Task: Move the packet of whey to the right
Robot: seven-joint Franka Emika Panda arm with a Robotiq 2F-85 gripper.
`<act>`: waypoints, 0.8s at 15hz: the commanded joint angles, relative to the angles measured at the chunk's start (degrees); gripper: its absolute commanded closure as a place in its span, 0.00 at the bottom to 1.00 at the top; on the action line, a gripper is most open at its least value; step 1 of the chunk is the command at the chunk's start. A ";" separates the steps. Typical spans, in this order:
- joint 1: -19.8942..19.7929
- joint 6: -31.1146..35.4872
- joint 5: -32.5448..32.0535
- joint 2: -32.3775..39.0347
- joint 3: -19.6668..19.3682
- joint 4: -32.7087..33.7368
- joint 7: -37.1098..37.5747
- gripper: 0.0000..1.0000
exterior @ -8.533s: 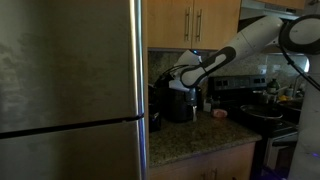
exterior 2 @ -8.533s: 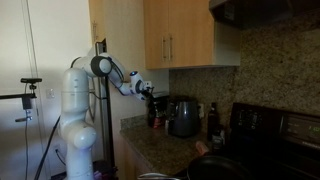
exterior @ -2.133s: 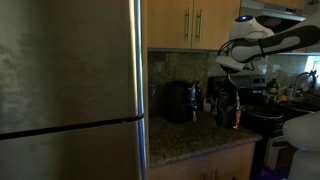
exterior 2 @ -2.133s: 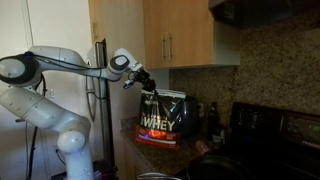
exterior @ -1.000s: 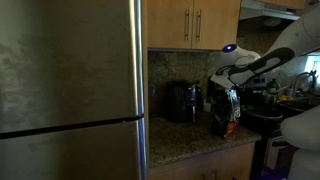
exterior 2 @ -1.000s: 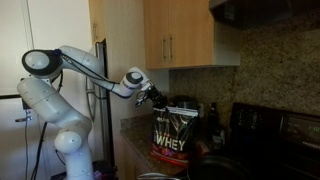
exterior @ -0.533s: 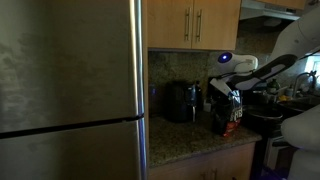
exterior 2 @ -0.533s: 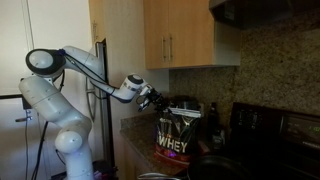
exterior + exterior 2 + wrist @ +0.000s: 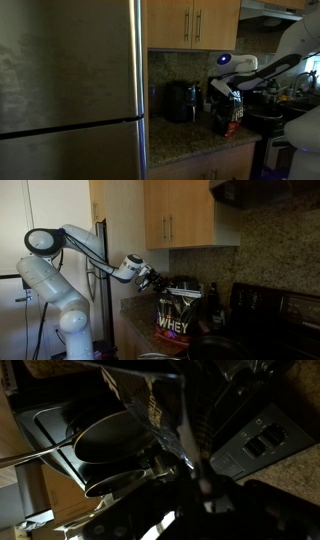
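Gripper (image 9: 157,280) closed on the top edge of the packet of whey (image 9: 174,315), at its upper corner nearest the arm. Same grip seen in an exterior view at centre-right (image 9: 224,92), packet (image 9: 229,115) hanging below it.

Packet upright, dark and glossy, "WHEY" in pale letters over reddish print low on its front. Its base is at the granite countertop (image 9: 138,312); cannot tell whether it rests there or hangs just clear.

Black appliance stands to the left of the packet in frame, a gap between them, against the backsplash. Steel fridge (image 9: 70,90) fills the left half of that frame. Wood cabinets (image 9: 180,215) overhead.

Stove (image 9: 272,308) at lower right, dark pan (image 9: 215,345) just below the packet.

Wrist view very dim: the packet's shiny top fold (image 9: 168,405) runs diagonally down the middle, round pans (image 9: 110,440) at left, stove control panel (image 9: 255,440) at right. Fingers visible there, dark along the bottom.
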 commanded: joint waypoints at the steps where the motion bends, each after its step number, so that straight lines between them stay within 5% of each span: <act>1: 4.12 -0.70 0.98 -1.35 -3.54 0.77 -1.07 0.50; 8: 10.06 -0.58 6.80 -6.53 -6.04 1.47 -9.59 0.02; 12: 14.18 7.27 15.86 -13.57 -8.56 -1.64 -19.26 0.00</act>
